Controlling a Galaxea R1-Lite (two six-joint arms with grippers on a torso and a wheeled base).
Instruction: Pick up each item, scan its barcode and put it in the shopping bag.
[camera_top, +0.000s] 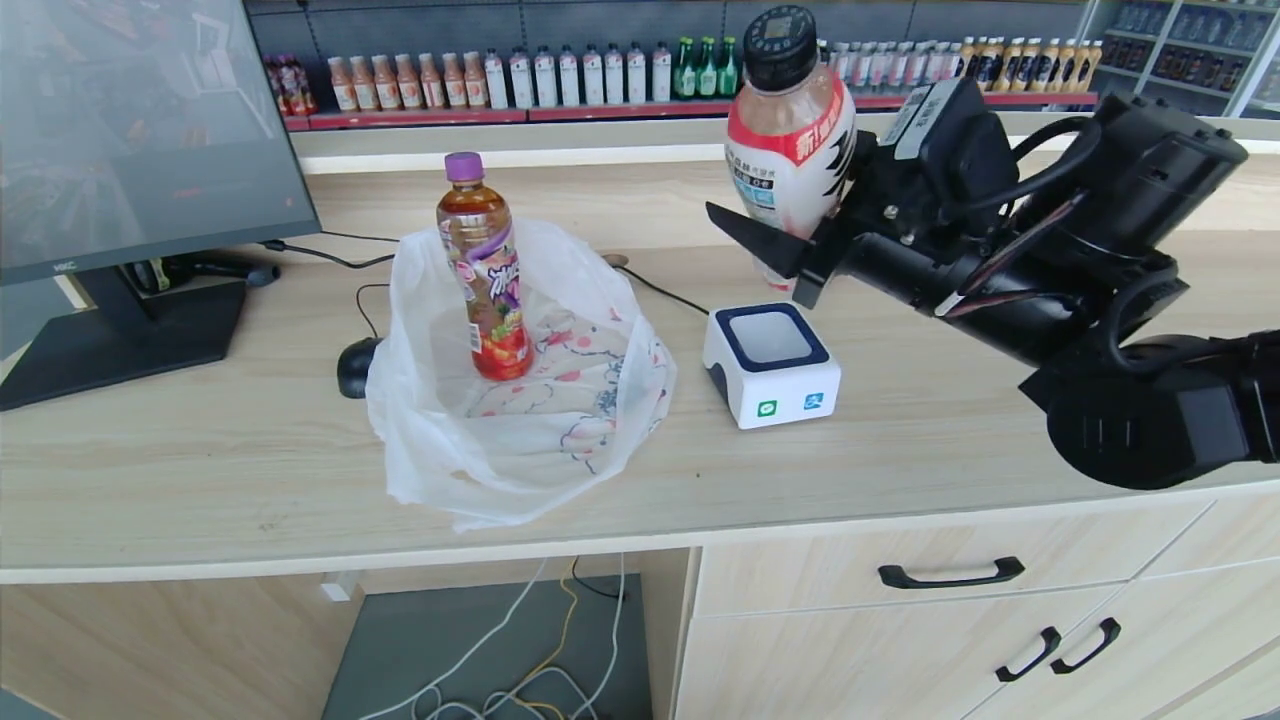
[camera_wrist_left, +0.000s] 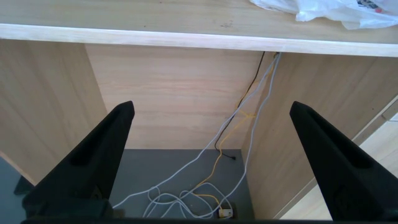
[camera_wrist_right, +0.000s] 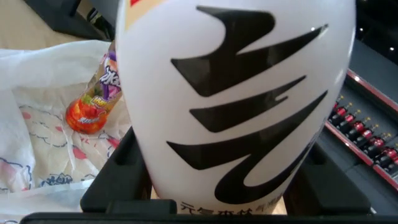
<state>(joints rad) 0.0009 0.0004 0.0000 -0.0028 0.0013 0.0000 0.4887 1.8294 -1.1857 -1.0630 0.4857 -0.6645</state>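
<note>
the right gripper (camera_top: 785, 232) has its jaws clenched on the white bottle (camera_top: 790, 130), upright in the air just beyond the scanner (camera_top: 770, 362). a purple-capped bottle (camera_top: 485, 280) stands inside the shopping bag (camera_top: 560, 420) on the tabletop (camera_top: 200, 450). the left gripper (camera_wrist_left: 212, 111) is out in front of the tabletop's edge, jaws spread wide.

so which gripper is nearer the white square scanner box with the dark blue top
Right. The right gripper holds a white black-capped bottle just behind the scanner; the left gripper is out in front of the edge of the wooden counter, well away from it.
</note>
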